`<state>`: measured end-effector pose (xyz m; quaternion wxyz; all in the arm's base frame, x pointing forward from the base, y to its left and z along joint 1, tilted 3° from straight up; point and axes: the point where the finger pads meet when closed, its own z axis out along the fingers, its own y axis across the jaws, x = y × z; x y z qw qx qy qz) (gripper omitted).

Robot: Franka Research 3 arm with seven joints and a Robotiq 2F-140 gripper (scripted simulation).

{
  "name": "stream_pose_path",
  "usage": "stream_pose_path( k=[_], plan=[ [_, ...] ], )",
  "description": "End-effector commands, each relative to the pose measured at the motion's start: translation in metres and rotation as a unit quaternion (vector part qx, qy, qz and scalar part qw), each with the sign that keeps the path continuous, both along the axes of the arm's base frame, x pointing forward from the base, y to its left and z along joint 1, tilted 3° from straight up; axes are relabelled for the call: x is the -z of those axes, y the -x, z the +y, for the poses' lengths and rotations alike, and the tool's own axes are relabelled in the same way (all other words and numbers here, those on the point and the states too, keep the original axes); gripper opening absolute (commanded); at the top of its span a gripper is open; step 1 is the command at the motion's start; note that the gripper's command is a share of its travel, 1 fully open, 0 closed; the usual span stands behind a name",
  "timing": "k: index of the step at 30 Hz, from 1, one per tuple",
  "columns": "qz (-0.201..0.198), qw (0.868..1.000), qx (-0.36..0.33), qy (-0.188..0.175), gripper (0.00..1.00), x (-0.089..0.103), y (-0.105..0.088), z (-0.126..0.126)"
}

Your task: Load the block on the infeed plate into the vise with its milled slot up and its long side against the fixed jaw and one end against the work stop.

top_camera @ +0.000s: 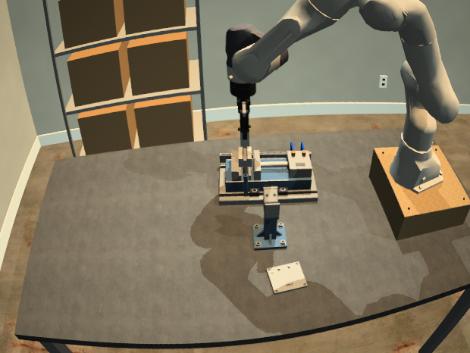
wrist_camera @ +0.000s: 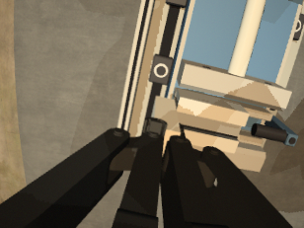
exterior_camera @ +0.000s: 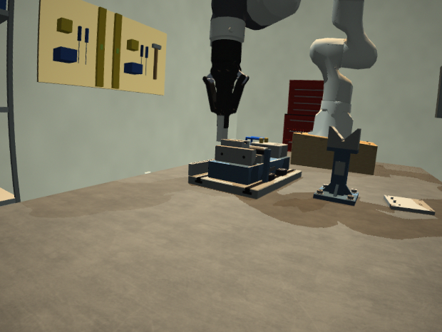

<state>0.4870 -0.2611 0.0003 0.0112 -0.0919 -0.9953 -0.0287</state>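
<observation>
The tool (exterior_camera: 223, 122) hangs straight down above the vise (exterior_camera: 246, 167), its fingers pressed together on nothing; in the wrist view the dark finger links fill the lower half of the picture and hide whatever lies directly beneath them. In the exterior view the pale fingertips (exterior_camera: 222, 128) reach down to the far side of the vise, with no gap in sight.

The part (top_camera: 245, 156) lies between the two jaw blocks in the vise. From the top view its long axis runs along the 12-to-6 line, parallel to the jaw faces. It is largely masked by the jaws and the tool shaft, so whether its slot faces up, and whether it touches a jaw, cannot be told. In the wrist view the pale layered faces there blur together, and a short dark rod (wrist_camera: 270, 133) sticks out at about 3 o'clock from them.

Outward at 6 o'clock from the vise stands the V-block (top_camera: 271, 212) on its blue foot, and farther along the same direction the infeed plate (top_camera: 286, 276) lies flat on the desk (top_camera: 114, 246), with nothing on it.
</observation>
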Motion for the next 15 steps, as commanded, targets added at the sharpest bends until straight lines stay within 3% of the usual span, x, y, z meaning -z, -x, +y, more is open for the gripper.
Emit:
stream_pose_path(
  k=[1, 15],
  plan=[
    [-0.001, 1.000, 0.002, 0.001, 0.00, -0.0006, -0.0009, 0.0015],
    [-0.001, 1.000, 0.002, 0.001, 0.00, -0.0008, -0.0016, 0.0047]
  ],
)
